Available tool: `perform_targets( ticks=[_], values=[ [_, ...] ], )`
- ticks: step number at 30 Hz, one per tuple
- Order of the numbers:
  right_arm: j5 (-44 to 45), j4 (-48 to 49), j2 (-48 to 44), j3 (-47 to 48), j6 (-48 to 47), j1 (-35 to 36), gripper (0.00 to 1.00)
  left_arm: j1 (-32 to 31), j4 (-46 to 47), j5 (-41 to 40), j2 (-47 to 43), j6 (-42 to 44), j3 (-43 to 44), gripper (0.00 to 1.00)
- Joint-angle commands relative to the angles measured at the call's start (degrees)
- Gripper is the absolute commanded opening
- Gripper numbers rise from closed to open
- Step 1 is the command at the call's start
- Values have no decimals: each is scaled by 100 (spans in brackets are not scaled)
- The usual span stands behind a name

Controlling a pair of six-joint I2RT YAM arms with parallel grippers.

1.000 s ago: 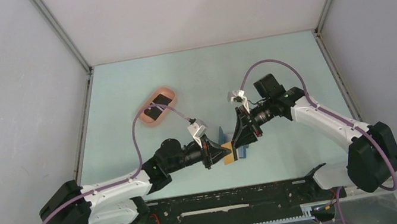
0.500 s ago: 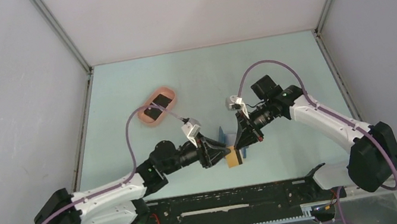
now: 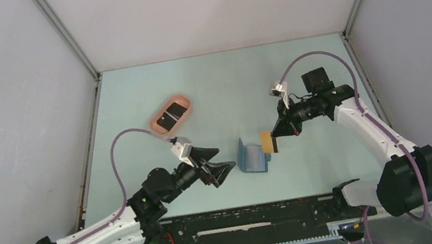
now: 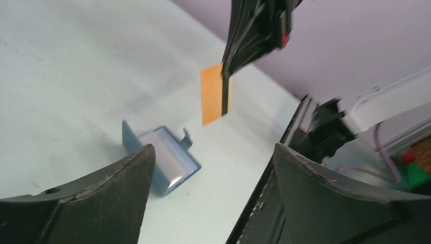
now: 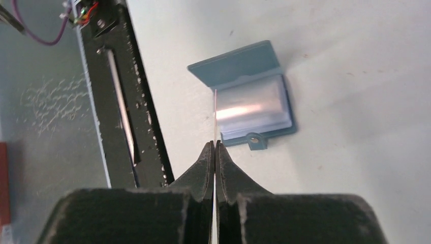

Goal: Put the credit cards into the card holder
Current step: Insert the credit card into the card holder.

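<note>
One orange card (image 3: 265,139), two black cards (image 3: 176,110) — one card holder (image 3: 252,157), one tray (image 3: 155,121).

Two matching robot arms. The left arm (image 3: 99,229) and the right arm (image 3: 371,127) each have smooth white shell links joined by bulky, rounded black joint housings. A thin mauve cable (image 3: 130,131) runs along the left arm, and a matching cable (image 3: 311,54) runs along the right. A small pale grey camera block (image 3: 182,148) sits at each wrist. The left gripper (image 3: 224,158) has broad, matte black, tapering fingers (image 4: 91,203). The right gripper (image 5: 215,144) is black too, its fingers narrowing to slim tips.
</note>
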Motion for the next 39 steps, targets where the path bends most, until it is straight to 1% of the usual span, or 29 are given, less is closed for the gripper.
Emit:
perform_targets(
  ticks=[1, 2, 6, 7, 9, 11, 14, 18, 24, 31, 36, 39],
  values=[
    [428, 716, -297, -117, 878, -203, 0, -84, -594, 53, 799, -38, 635, 84],
    [475, 785, -292, -132, 987, -253, 0, -200, -885, -88, 1083, 79, 869, 81],
    [547, 969, -272, -191, 1354, -502, 0, -1094, -1852, -1319, 2320, 1016, 1865, 71],
    [523, 979, -267, -203, 1387, -552, 0, -1349, -2011, -1570, 2727, 1273, 2070, 70],
    [471, 997, -278, -219, 1429, -626, 0, -1665, -2315, -2067, 3362, 1749, 2473, 69],
    [446, 1010, -289, -225, 1454, -639, 0, -1843, -2625, -2379, 3934, 2180, 2927, 69],
    [420, 1016, -290, -226, 1476, -648, 0, -1947, -3117, -2693, 4692, 2658, 3542, 69],
    [392, 1015, -303, -224, 1481, -657, 0, -1963, -3501, -2865, 5392, 3216, 4075, 71],
    [366, 1008, -316, -231, 1477, -675, 0, -1946, -3535, -2802, 5931, 3652, 4307, 73],
    [321, 999, -316, -225, 1489, -684, 0, -1891, -3437, -2650, 6189, 3688, 4341, 73],
    [298, 1005, -316, -228, 1479, -684, 0, -1833, -3345, -2810, 6300, 3705, 4360, 73],
    [295, 999, -325, -231, 1477, -684, 0, -1781, -3274, -2857, 6338, 3703, 4355, 71]
  ],
)
